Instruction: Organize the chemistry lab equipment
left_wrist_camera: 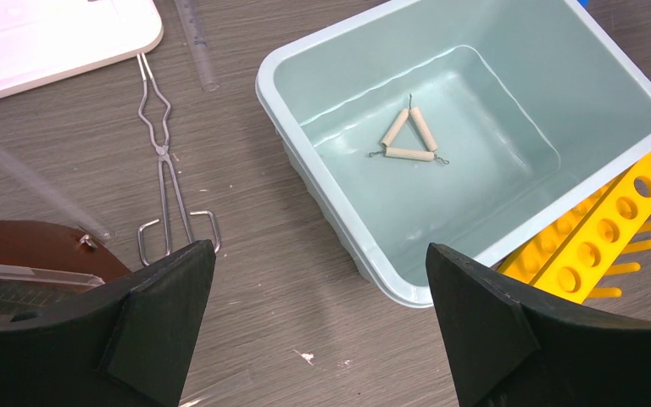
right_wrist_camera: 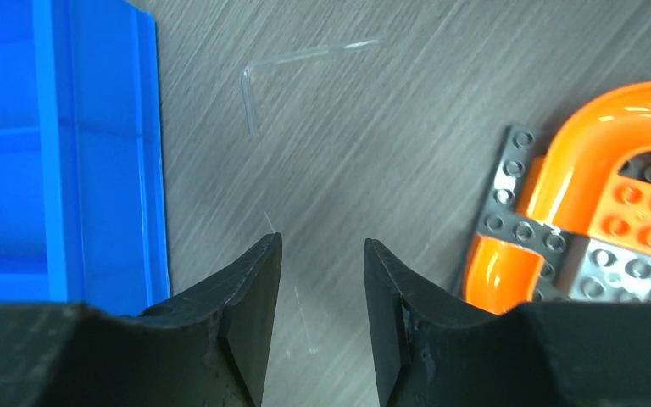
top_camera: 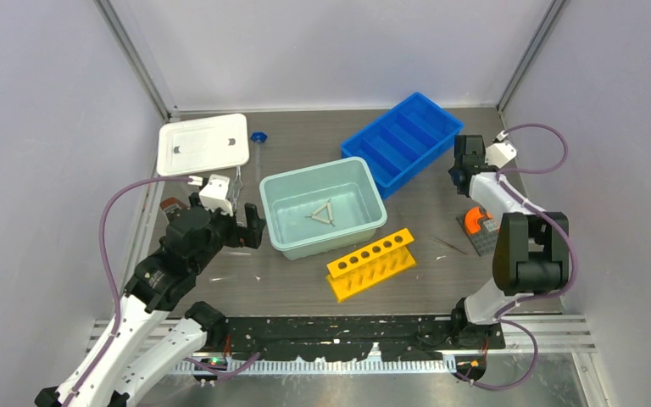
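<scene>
A wire triangle with pale sleeves [left_wrist_camera: 408, 140] lies flat on the floor of the pale teal tub [left_wrist_camera: 322, 195]. Silvery tongs [left_wrist_camera: 165, 161] lie on the table left of the tub, beside a slim clear tube [left_wrist_camera: 197, 42] whose blue cap [top_camera: 258, 136] shows in the top view. My left gripper [left_wrist_camera: 318, 251] hovers wide open over bare table at the tub's near left corner, holding nothing. My right gripper [right_wrist_camera: 322, 242] stands part open above the table between the blue tray and an orange brick piece, nothing between its fingers. A bent clear glass tube [right_wrist_camera: 258, 76] lies ahead of it.
The blue divided tray [top_camera: 403, 140] sits at the back right. A yellow tube rack [top_camera: 371, 263] lies in front of the tub. A white lid [top_camera: 203, 144] is at the back left. An orange and grey brick assembly [top_camera: 479, 225] sits by the right arm, a thin dark rod [top_camera: 449, 244] beside it.
</scene>
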`<state>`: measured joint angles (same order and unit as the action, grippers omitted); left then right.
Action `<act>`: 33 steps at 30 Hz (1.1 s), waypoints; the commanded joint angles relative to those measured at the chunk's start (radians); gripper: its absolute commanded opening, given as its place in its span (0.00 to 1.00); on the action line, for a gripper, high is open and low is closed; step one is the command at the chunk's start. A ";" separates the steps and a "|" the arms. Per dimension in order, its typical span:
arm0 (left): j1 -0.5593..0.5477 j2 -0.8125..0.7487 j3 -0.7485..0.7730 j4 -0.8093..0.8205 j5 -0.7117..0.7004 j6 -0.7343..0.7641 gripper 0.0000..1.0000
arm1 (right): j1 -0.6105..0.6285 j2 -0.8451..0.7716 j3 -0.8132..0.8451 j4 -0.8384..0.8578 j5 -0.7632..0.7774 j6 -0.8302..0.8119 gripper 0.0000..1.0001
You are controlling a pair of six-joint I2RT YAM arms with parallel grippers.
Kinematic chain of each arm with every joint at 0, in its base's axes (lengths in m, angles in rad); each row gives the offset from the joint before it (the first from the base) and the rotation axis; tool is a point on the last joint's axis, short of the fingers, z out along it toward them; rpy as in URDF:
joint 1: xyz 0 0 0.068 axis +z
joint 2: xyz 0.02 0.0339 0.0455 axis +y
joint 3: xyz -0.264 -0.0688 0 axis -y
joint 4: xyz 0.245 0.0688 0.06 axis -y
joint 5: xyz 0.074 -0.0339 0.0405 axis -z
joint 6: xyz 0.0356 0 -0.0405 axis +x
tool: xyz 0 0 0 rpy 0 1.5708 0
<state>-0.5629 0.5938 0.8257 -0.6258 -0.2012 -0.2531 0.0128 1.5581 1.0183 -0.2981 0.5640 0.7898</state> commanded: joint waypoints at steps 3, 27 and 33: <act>-0.003 0.006 -0.002 0.039 -0.013 0.011 1.00 | -0.072 0.133 0.094 0.172 -0.118 -0.028 0.47; -0.003 0.010 -0.005 0.046 -0.020 0.016 1.00 | -0.100 0.460 0.390 0.062 -0.120 -0.059 0.46; -0.003 0.010 -0.005 0.045 -0.020 0.016 1.00 | -0.100 0.497 0.447 -0.015 -0.114 -0.046 0.44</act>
<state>-0.5629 0.6029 0.8204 -0.6254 -0.2089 -0.2523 -0.0830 2.0369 1.3933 -0.2607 0.4187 0.7246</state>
